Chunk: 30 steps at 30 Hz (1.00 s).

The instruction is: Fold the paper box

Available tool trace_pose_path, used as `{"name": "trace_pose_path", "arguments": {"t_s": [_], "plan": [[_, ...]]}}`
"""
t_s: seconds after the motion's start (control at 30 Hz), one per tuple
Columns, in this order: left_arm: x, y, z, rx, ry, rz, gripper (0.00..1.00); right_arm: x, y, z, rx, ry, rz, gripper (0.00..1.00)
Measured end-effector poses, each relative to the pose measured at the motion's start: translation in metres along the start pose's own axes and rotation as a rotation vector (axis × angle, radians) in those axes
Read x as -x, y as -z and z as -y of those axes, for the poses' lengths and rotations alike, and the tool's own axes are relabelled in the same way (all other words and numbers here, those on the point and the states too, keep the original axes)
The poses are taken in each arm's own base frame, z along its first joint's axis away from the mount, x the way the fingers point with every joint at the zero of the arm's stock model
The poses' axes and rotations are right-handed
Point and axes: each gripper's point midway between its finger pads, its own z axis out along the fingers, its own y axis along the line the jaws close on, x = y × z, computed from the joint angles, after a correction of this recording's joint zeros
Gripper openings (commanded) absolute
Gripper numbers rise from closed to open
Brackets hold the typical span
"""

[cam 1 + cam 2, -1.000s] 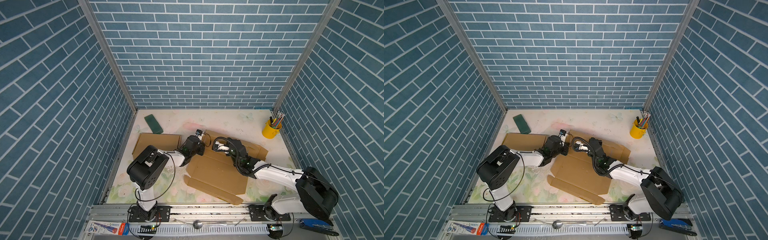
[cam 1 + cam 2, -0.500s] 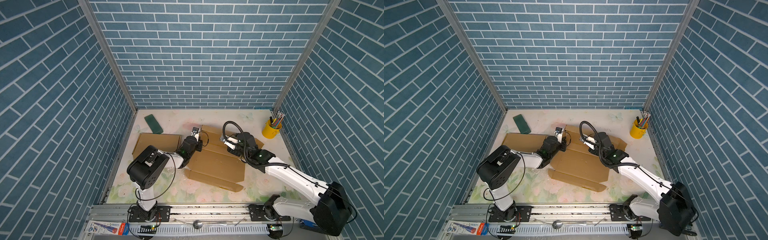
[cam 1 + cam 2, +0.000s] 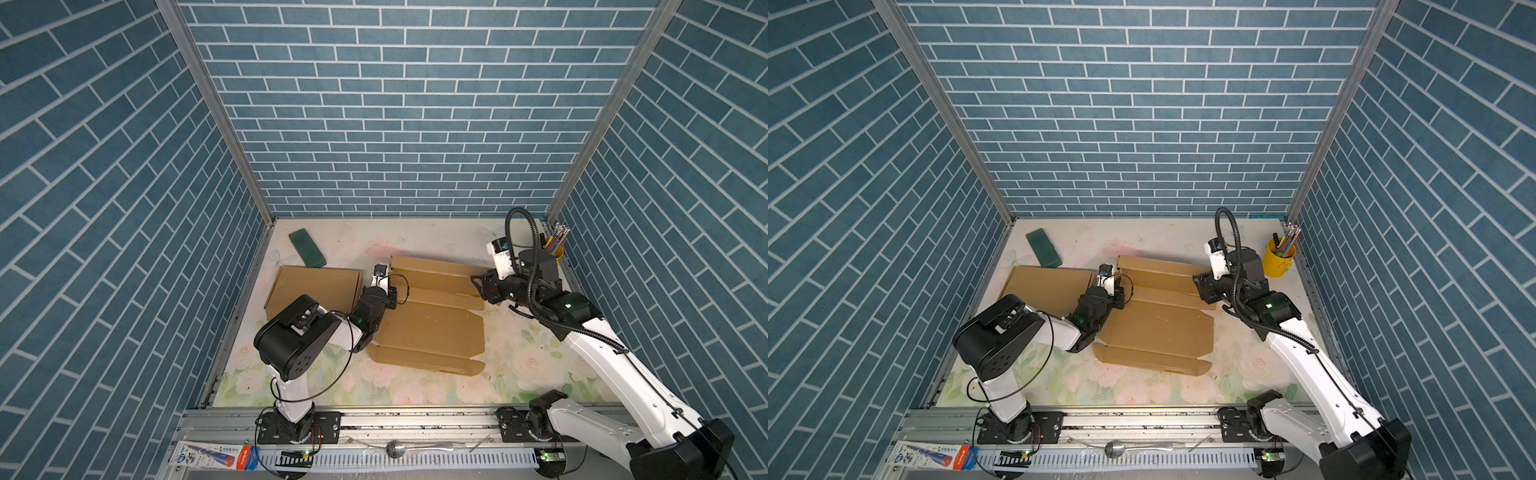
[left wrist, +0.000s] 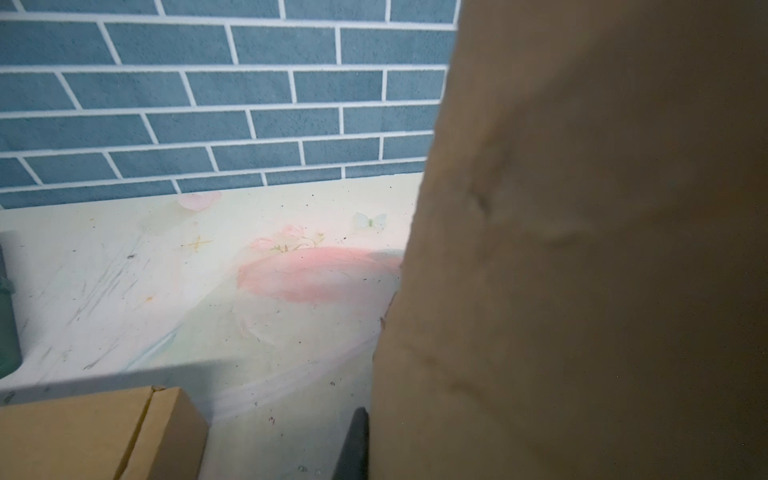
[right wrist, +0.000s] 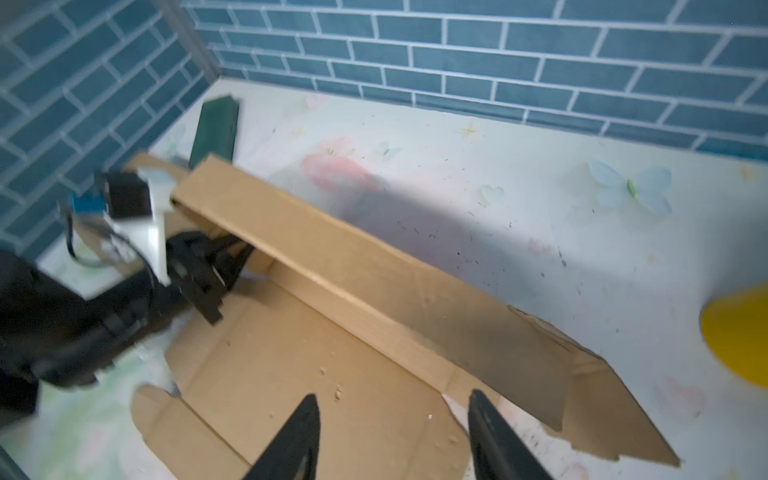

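Left claw is clamped on the left edge of the paper box, which lies unfolded in the middle of the table, far flap tilted up. Right claw hangs spread apart over the box's right end, gripping nothing.

White links, black joints, looped cables.

Two tools meet a flattened paper box from opposite ends on the floral tabletop.
The left tool sits pinched at the box's edge where the back flaps rise; the right tool is at the flaps' far end. A folded carton lies beside the left tool, a green block beyond it, and a yellow pencil cup behind the right tool.
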Motion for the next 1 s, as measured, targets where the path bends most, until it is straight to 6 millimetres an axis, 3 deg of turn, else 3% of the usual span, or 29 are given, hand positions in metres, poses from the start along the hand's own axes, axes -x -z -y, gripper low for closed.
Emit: {"name": "trace_pose_path", "arguments": {"t_s": [0.13,0.27,0.4,0.6,0.8,1.0], "plan": [[-0.004,0.007,0.0,0.017,-0.006,0.03,0.05,-0.001,0.002,0.03,-0.098,-0.286,-0.056,0.49],[-0.007,0.01,0.0,0.026,-0.007,0.048,0.04,-0.019,-0.008,0.049,-0.169,-0.478,-0.139,0.57],[-0.004,0.011,0.003,0.021,-0.011,0.07,0.04,-0.027,-0.019,0.051,-0.192,-0.532,-0.209,0.66],[-0.003,0.012,0.005,0.018,-0.015,0.081,0.03,-0.023,-0.041,0.054,-0.204,-0.539,-0.26,0.67],[-0.003,0.012,0.005,0.017,-0.019,0.081,0.03,-0.03,-0.056,0.048,-0.169,-0.558,-0.318,0.62],[-0.003,0.012,0.005,0.016,-0.023,0.08,0.03,-0.017,-0.062,0.035,-0.083,-0.582,-0.286,0.48]]}}
